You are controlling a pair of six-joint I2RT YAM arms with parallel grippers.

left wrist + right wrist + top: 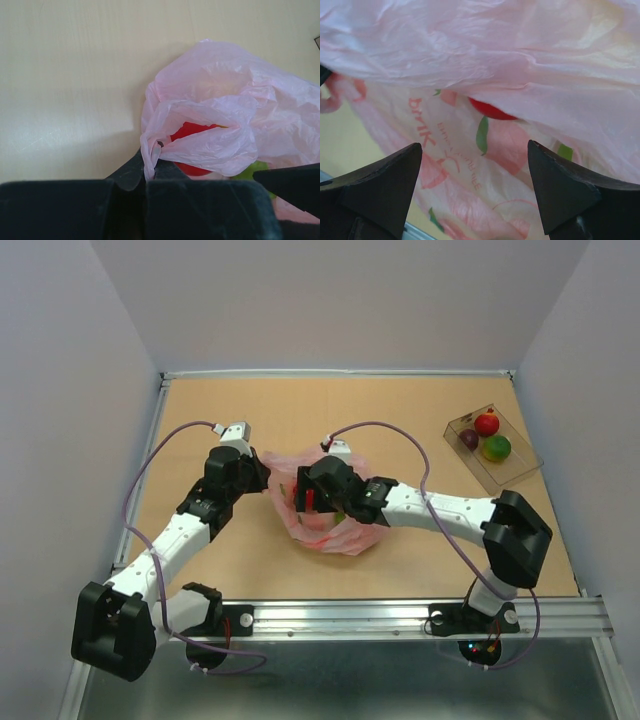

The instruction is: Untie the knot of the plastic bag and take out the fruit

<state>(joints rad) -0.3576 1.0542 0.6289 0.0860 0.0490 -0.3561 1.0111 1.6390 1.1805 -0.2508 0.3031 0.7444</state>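
Centrally, bag (330, 525): pink, crinkled and thin, slumped mid-table (250, 410) between my two arms.
Left gripper (265, 477): at the bag's left edge, clamped tight on a fold of its rim; in my left wrist view the plastic is pinched between my left gripper (150, 172) fingers and rises in a pleat.
Right gripper (308, 498): over the top of the bag, holding nothing; in my right wrist view both dark fingers (385, 185) stand wide apart, with my right gripper (474, 146) close against the bag (520, 60).
Mouth: gaping in the left wrist view, folds of the bag (225, 90) curling back from an opening filled with red.
Red fruit (192, 131): inside the bag, showing through the mouth; it also shows as a red sliver (492, 110) under a fold.
Yellow-green fruit (250, 171): low in the bag, just right of the red fruit, half veiled by plastic.
Writing: red lettering (425, 127) on the bag's side runs slantwise, too warped for me to read; peach-like prints with green leaves sit around it.
Box (515, 468): clear and rectangular, at the far right of the table, well apart from the bag.
Box contents: second red fruit (487, 424), purple fruit (468, 438) and green fruit (496, 448), clustered at its far end.
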